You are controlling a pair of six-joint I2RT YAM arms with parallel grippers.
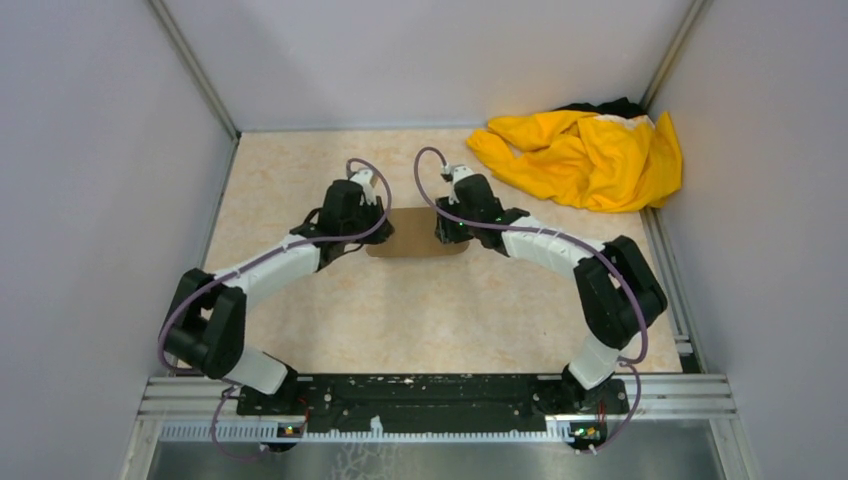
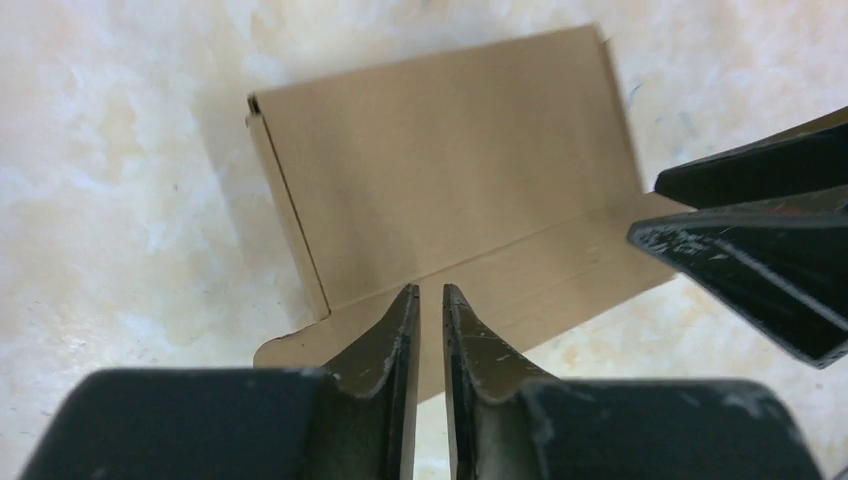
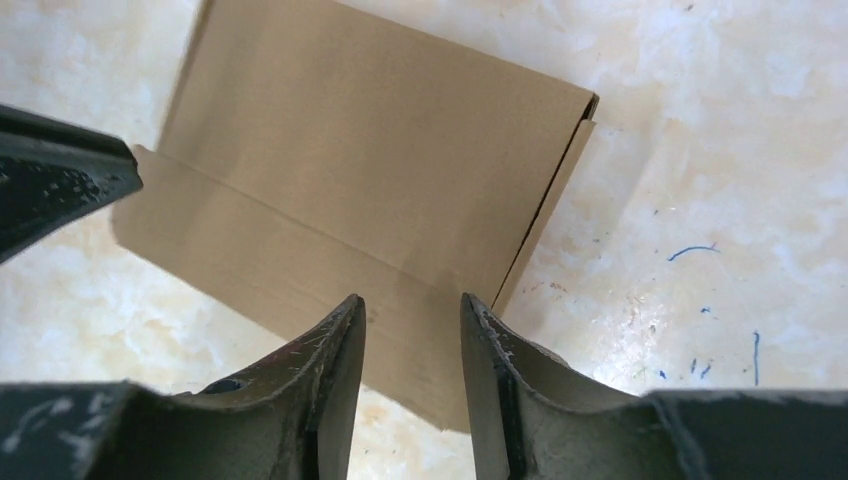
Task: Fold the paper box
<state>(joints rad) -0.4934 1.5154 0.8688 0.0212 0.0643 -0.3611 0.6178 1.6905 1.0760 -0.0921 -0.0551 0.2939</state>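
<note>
The paper box (image 1: 415, 232) is a plain brown cardboard piece lying flat in the middle of the table, between my two grippers. In the left wrist view the paper box (image 2: 450, 180) shows a broad panel with a narrow flap along its near edge. My left gripper (image 2: 430, 290) hovers over that flap, jaws only a narrow slit apart, nothing between them. From the right wrist, the paper box (image 3: 370, 170) lies the same way, and my right gripper (image 3: 413, 300) stands open over the flap's end near the corner. From above, the left gripper (image 1: 372, 230) and right gripper (image 1: 447, 232) sit at the box's two ends.
A crumpled yellow cloth (image 1: 590, 155) lies in the back right corner, with something dark behind it. Grey walls close in the table on the left, back and right. Blue pen marks (image 3: 700, 250) dot the tabletop right of the box.
</note>
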